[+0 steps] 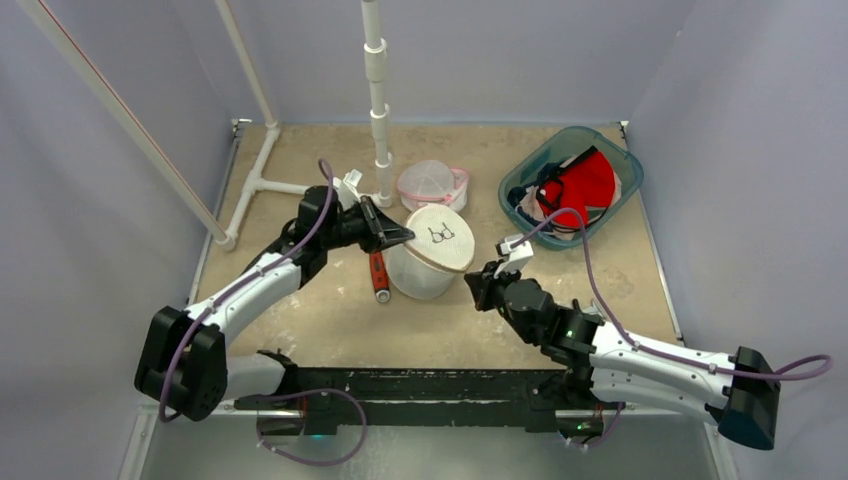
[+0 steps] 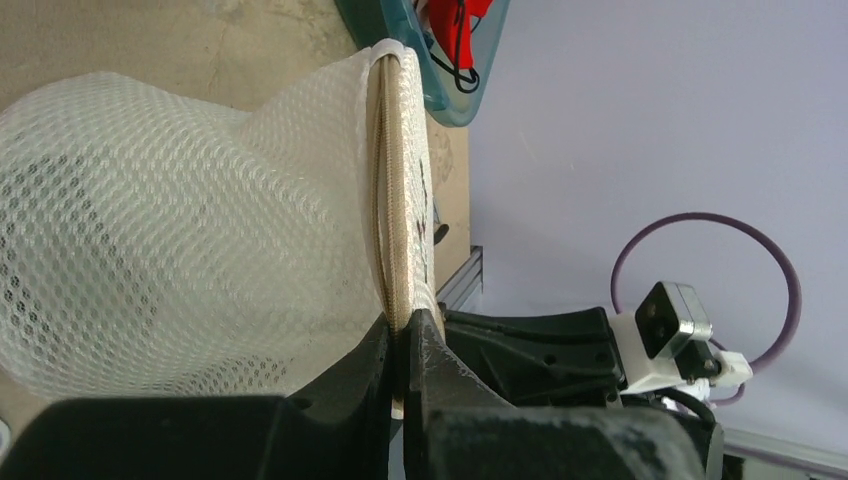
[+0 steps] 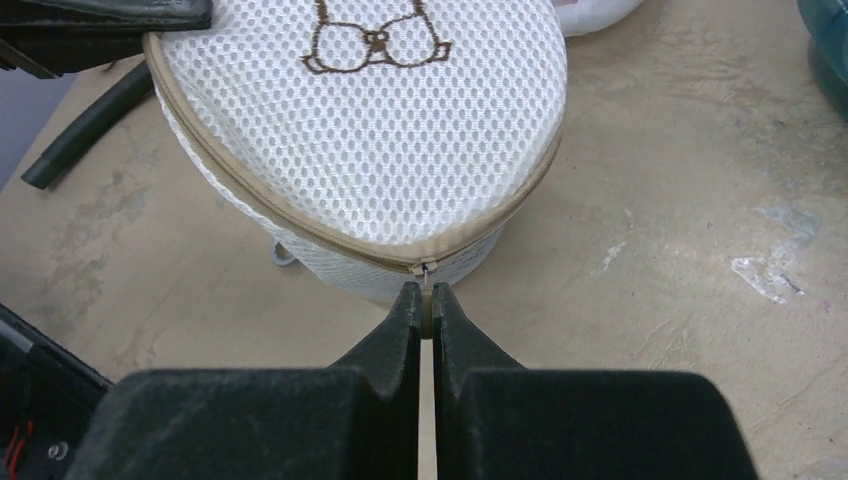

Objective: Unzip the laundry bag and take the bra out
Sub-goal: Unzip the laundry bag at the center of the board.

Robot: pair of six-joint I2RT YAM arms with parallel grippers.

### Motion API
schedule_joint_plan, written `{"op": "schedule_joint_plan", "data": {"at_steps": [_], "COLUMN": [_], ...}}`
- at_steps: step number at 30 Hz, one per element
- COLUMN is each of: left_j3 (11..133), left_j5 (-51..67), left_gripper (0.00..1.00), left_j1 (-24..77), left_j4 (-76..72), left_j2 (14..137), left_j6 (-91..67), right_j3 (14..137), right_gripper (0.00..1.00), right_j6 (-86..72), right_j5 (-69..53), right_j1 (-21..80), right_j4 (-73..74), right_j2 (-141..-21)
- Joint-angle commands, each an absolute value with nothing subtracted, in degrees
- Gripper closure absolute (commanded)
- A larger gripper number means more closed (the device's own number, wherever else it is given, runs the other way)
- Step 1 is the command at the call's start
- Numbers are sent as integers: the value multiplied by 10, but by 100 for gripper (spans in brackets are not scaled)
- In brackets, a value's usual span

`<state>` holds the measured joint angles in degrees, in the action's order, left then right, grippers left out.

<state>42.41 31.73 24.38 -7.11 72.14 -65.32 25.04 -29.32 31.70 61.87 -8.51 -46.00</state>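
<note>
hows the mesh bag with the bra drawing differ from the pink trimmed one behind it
Trim: the bra-drawing bag has a tan zipper band; the pink-trimmed bag has pink edging.
Marking: the bra-drawing bag's lid bears a brown bra outline; none shows on the pink-trimmed bag.
Handling: the left gripper pinches the bra-drawing bag's rim, the right gripper its zipper pull; the pink-trimmed bag sits untouched.
Both are rounded white mesh.

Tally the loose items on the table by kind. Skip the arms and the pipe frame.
Mesh laundry bags: 2 (bra-logo bag, pink-trimmed bag)
Teal bin holding garments: 1
Red-handled tool: 1
Total: 4
</note>
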Motion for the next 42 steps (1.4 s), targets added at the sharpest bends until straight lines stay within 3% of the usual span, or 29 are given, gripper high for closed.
{"op": "schedule_joint_plan", "data": {"at_steps": [1, 4, 5, 7, 9, 11, 12, 20, 24, 31, 42], "left_j3": [465, 485, 501, 502, 472, 459, 461, 407, 370, 425, 450], "left_j5": [394, 390, 357, 303, 281, 241, 228, 93, -34, -190, -213], "left_gripper": [100, 100, 94, 63, 41, 28, 26, 25, 26, 26, 32], "left_j1": [211, 205, 204, 204, 204, 204, 204, 225, 339, 539, 597], "left_j4": [-86, -37, 25, 70, 50, 60, 68, 152, 161, 148, 32], "left_j2": [723, 743, 748, 737, 699, 657, 636, 448, 395, 520, 678], "left_j6": [-592, -541, -507, -481, -506, -529, -538, -741, -862, -905, -952], "right_j3": [245, 245, 246, 246, 247, 249, 253, 265, 265, 265, 259], "right_gripper": [100, 100, 100, 100, 100, 100, 100, 100, 100, 100, 100], "right_j6": [-309, -316, -316, -305, -300, -291, -289, -276, -272, -272, -275], "right_j5": [377, 385, 387, 398, 390, 382, 380, 371, 374, 373, 371], "right_j1": [618, 618, 619, 618, 618, 619, 619, 619, 620, 619, 620], "right_j4": [-91, -91, -94, -105, -111, -114, -114, -113, -113, -114, -100], "right_j2": [-456, -467, -471, -473, -474, -473, -474, -477, -477, -482, -461]}}
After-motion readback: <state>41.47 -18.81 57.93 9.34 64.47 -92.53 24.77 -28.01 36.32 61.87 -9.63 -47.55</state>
